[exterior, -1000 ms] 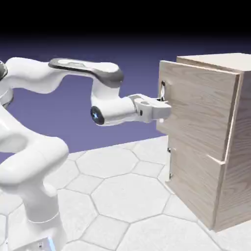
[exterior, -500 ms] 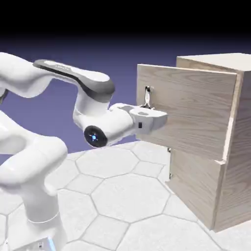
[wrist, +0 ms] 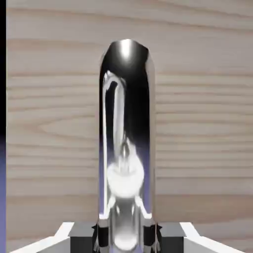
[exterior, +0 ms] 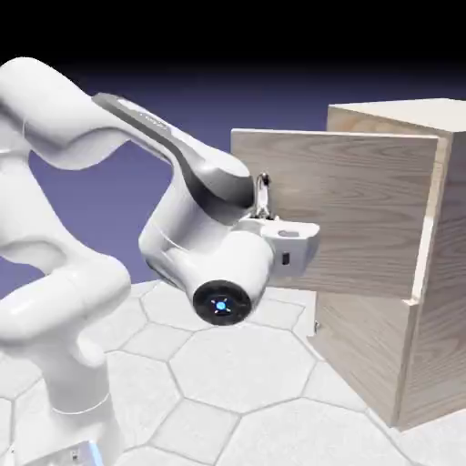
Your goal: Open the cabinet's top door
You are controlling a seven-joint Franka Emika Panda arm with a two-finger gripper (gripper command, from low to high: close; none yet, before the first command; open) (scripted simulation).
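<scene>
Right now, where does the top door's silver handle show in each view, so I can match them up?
Exterior view: the handle is a small upright bar near the top door's left edge, just above the gripper.
Hand view: the handle fills the middle, running from upper centre down between the fingertips.
Shared landmark: the door's wood grain behind the handle.

We are viewing a pale floor point(exterior: 227, 364) tiled in large octagons and small squares with thin grey seams, lying under everything in the exterior view. Behind it we are seeing a plain backdrop point(exterior: 118, 196) grading from blue-violet near the floor to black at the top edge.
</scene>
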